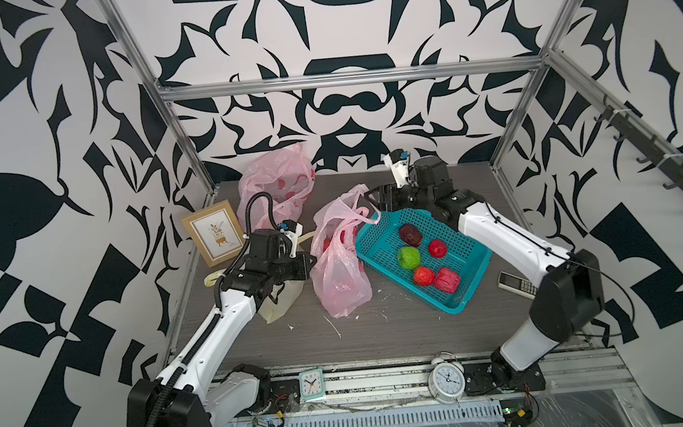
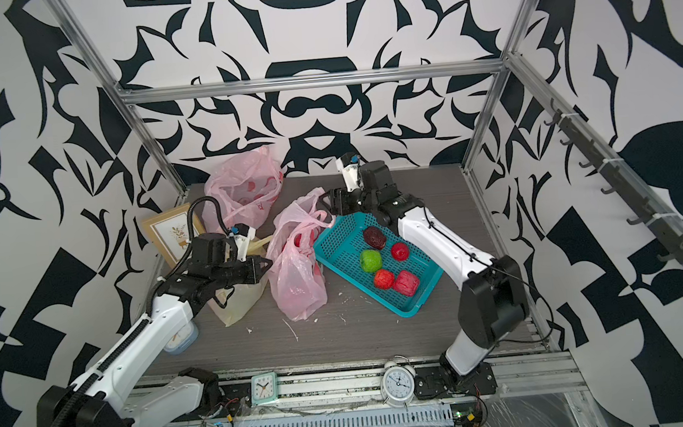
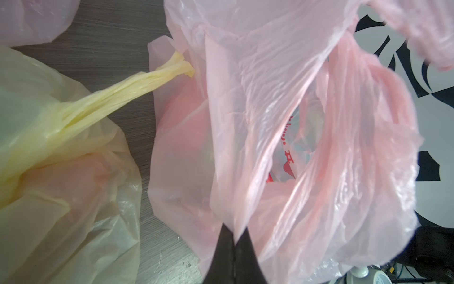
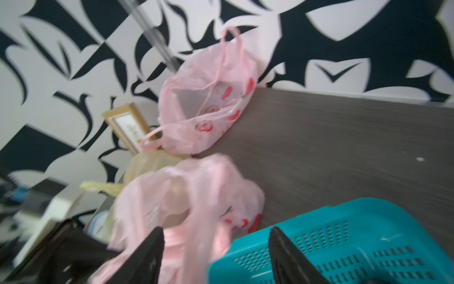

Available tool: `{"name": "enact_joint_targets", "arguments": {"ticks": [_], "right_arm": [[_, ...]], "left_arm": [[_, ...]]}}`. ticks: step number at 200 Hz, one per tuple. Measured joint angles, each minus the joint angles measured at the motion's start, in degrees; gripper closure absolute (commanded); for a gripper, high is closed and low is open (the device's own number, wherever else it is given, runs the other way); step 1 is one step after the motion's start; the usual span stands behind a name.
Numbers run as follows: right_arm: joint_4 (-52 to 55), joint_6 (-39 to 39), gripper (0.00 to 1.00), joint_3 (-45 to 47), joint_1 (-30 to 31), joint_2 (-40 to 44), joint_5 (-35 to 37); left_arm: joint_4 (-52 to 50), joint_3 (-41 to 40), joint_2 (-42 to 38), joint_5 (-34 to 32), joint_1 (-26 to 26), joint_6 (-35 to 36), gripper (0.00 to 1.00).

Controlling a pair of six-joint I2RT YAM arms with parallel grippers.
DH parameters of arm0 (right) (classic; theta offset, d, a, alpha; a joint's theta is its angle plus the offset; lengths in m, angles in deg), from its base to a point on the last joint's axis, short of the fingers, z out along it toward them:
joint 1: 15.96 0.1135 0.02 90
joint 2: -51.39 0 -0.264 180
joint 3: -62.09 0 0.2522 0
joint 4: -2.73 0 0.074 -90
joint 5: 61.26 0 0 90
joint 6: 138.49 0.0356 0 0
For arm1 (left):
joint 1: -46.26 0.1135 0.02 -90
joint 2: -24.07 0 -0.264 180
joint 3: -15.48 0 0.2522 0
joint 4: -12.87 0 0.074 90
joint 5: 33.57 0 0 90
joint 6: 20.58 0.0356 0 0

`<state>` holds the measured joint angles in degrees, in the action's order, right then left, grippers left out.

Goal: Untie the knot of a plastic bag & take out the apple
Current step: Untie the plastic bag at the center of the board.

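Pink bag (image 1: 339, 281): stood on the surface (image 1: 383, 336) between the yellow bag (image 1: 280, 305) and the teal basket (image 1: 379, 243), and pressed against the basket's near edge in both top views.
Bag mouth (image 3: 304, 147): seen gaping in the left wrist view, with printed film visible inside.
Left jaws: closed tight together, with a fold of the pink bag's film pinched between the fingertips (image 3: 224, 246) on the side facing the yellow bag.
Right jaws: held well apart over the basket's far corner. A loose pink handle (image 1: 358, 207) lies between the fingers (image 4: 152, 248), and nothing is clamped. The right wrist view is blurred.
Handle end (image 1: 373, 219): draped over the basket's corner.
Apple: not made out for certain. Red patches (image 1: 327, 245) are seen through the pink bag's film, and whether they are fruit or print cannot be told.
Basket contents: 5 fruits, namely 1 green (image 1: 408, 258), 1 dark (image 1: 410, 235) and 3 red (image 1: 437, 248).
Second pink bag (image 1: 275, 186): slumped at the back wall, apart from both arms.
Yellow bag handle (image 3: 172, 68): twisted, its tip touching the pink bag.
Other items: a framed picture (image 1: 213, 233) is leaned at the left wall, a handset (image 1: 516, 284) is beside the right arm, and 2 clocks (image 1: 311, 383) are set on the front rail.
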<state>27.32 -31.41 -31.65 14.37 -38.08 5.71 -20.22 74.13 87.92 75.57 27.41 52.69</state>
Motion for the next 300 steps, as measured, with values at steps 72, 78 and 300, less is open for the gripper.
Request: {"name": "enact_joint_targets", "arguments": {"ticks": [72, 78, 300], "right_arm": [[1.97, -1.79, 0.29, 5.57, 17.77, 2.69, 6.38], [2.21, -1.75, 0.30, 5.62, 17.86, 1.95, 7.85], [3.63, -16.33, 0.76, 20.59, 26.38, 7.74, -3.13]], "left_arm": [[0.15, 0.74, 1.05, 0.17, 0.00, -0.26, 1.00], [0.15, 0.85, 1.05, 0.15, 0.00, -0.26, 1.00], [6.47, 4.02, 8.55, 4.76, 6.01, -2.40, 1.00]]}}
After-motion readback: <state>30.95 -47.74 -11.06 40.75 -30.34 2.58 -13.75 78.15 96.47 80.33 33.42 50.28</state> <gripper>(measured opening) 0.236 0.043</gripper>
